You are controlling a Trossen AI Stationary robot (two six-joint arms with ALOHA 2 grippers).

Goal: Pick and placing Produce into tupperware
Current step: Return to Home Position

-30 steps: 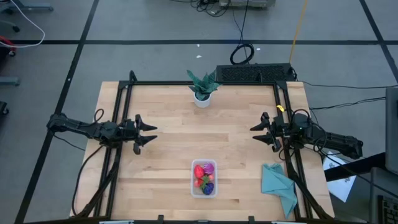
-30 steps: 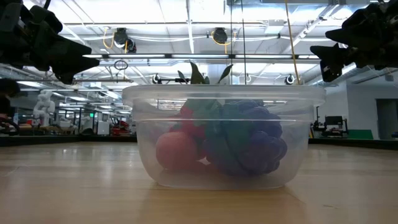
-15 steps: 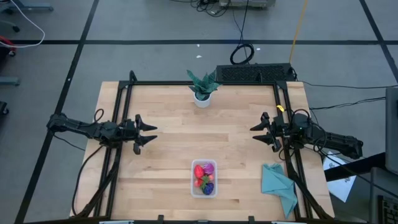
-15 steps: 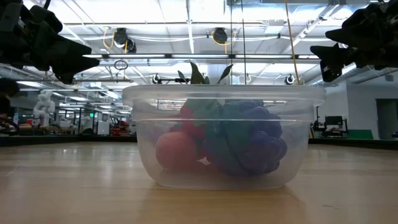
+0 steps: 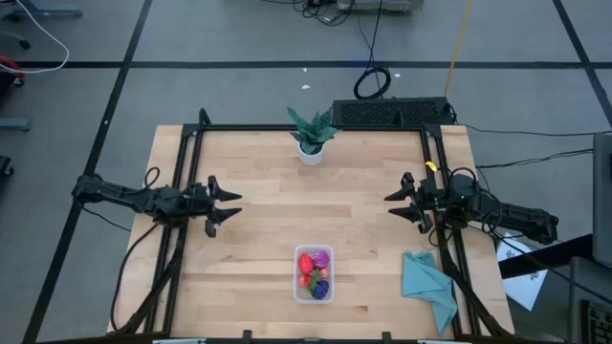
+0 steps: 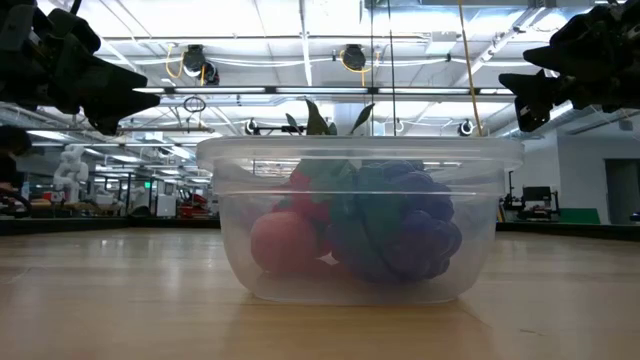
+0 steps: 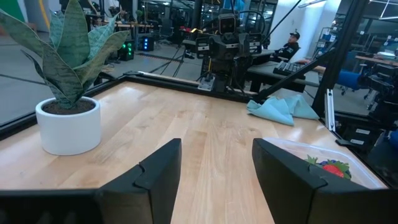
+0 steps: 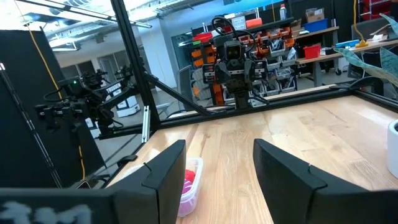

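Produce point(image 5: 314, 268), glossy and rounded, fills the clear plastic tupperware point(image 5: 297, 288); left hand point(image 5: 232, 207) and right hand point(image 5: 392, 206) spread, empty.

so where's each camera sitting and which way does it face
High view: above, looking straight down on the table; left claw and right claw show, both open.
Low view: at table height, level through the tupperware of produce; claws at the top corners.
Left wrist view: past its own fingers across to the right arm.
Right wrist view: past its own fingers towards the left arm.
Shared: all four show the tupperware.
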